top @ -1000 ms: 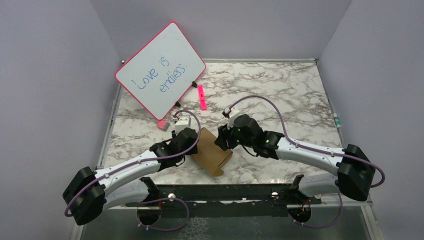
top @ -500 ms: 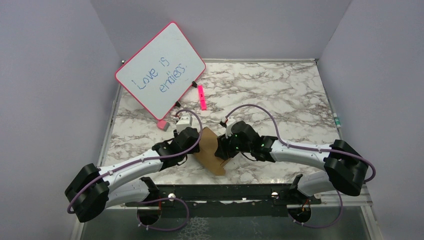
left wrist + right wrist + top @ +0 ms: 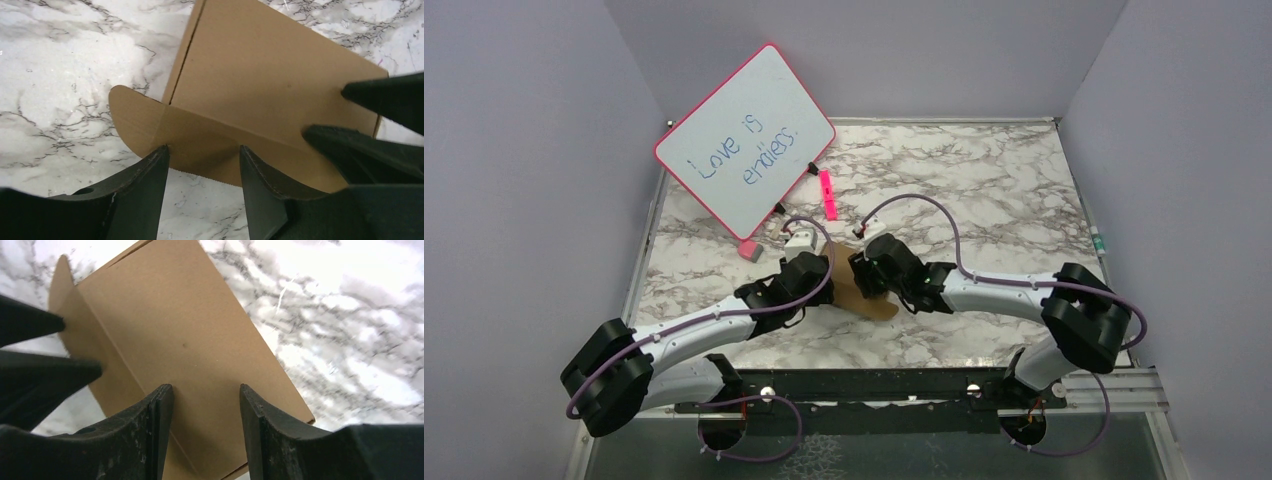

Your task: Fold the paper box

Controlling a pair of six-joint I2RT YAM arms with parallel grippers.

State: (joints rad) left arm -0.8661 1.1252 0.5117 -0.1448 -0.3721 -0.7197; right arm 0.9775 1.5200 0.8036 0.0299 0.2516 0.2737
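1. Overhead, we see the paper box (image 3: 864, 300) at frame centre on the marble table (image 3: 984, 180), between the left gripper (image 3: 816, 272) and the right gripper (image 3: 871, 272).
2. Left wrist: jaws parted, clamping nothing, tips at the rounded flap (image 3: 135, 115) low in frame. The card looks light and thin; we judge it bends readily at creases.
3. Right wrist: jaws also parted over the broad panel (image 3: 185, 340). It probably slides on marble, so we favour pinching flap edges.

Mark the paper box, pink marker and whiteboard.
paper box (image 3: 260, 75): left wrist view, middle of large panel.
pink marker (image 3: 828, 195): top external view, mid barrel.
whiteboard (image 3: 746, 138): top external view, writing face.
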